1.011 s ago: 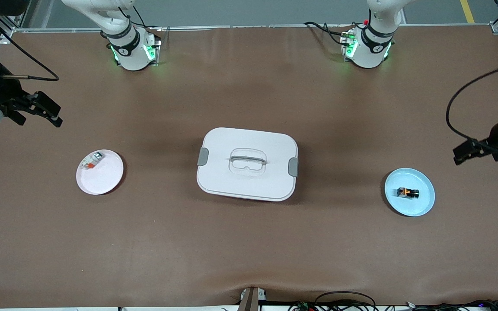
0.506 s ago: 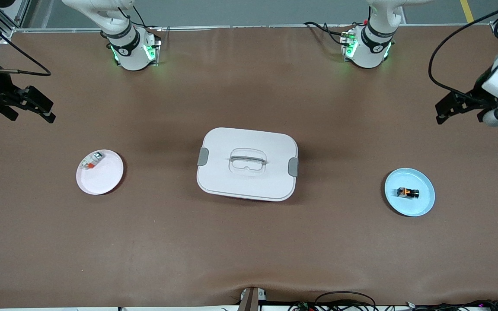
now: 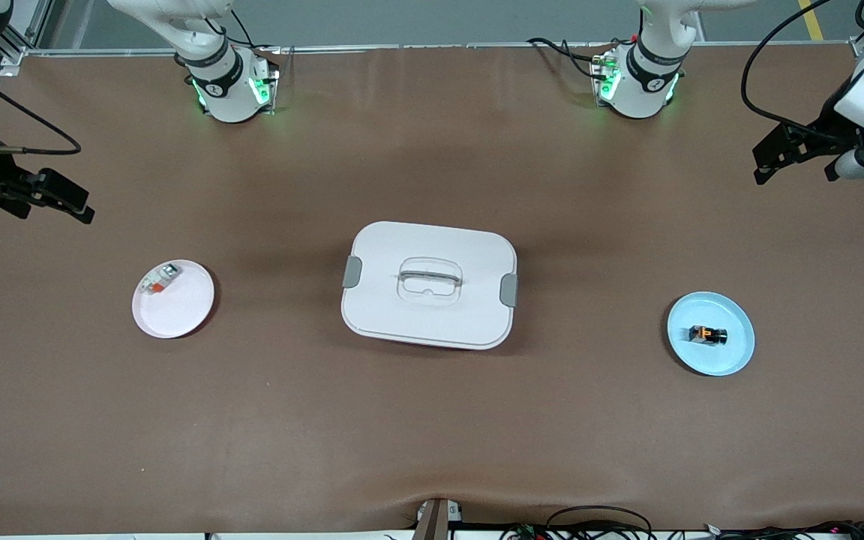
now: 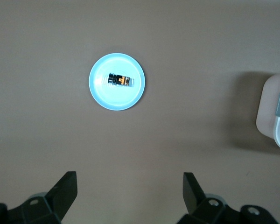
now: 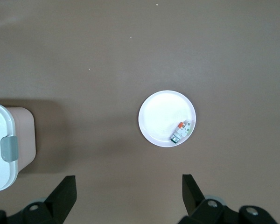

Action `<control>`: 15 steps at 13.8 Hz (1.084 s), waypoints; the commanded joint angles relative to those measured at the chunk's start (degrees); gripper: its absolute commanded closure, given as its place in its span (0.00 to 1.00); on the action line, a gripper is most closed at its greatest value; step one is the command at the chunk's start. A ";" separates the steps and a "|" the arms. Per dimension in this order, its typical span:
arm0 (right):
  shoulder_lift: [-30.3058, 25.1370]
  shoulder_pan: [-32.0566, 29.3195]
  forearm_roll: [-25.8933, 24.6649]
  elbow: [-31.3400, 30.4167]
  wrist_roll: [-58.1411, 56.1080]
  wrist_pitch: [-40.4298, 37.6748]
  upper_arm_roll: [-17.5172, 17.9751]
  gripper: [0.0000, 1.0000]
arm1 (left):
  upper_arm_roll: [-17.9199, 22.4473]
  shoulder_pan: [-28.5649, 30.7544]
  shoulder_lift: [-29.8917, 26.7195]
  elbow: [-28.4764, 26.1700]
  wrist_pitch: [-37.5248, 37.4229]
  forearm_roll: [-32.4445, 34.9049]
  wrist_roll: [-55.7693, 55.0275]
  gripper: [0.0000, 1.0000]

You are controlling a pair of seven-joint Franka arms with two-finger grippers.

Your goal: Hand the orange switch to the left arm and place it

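The orange switch (image 3: 706, 335), a tiny black block with an orange face, lies on a light blue plate (image 3: 732, 354) toward the left arm's end of the table. It also shows in the left wrist view (image 4: 119, 80). The white lidded box (image 3: 429, 285) stands at the table's middle. My left gripper (image 3: 762, 166) is open and empty, high over bare table beside the blue plate. My right gripper (image 3: 81, 208) is open and empty, high over bare table at the right arm's end. Both pairs of fingers stand wide apart in the wrist views, left (image 4: 130, 191) and right (image 5: 129, 191).
A white plate (image 3: 181, 309) toward the right arm's end holds a white-grey piece with a red-orange tab (image 3: 157, 279); the piece also shows in the right wrist view (image 5: 182, 132). The box's edge shows in both wrist views, left (image 4: 276, 112) and right (image 5: 2, 149). Brown mat covers the table.
My left gripper has drawn up and away from the blue plate, toward the arms' bases. My right gripper has shifted slightly toward the table's end. Nothing on the table moved.
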 commanded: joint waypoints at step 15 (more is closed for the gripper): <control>4.00 -1.18 -1.23 2.67 3.27 -3.52 1.07 0.00 | 1.20 2.05 1.16 1.56 -2.03 -1.49 5.86 0.00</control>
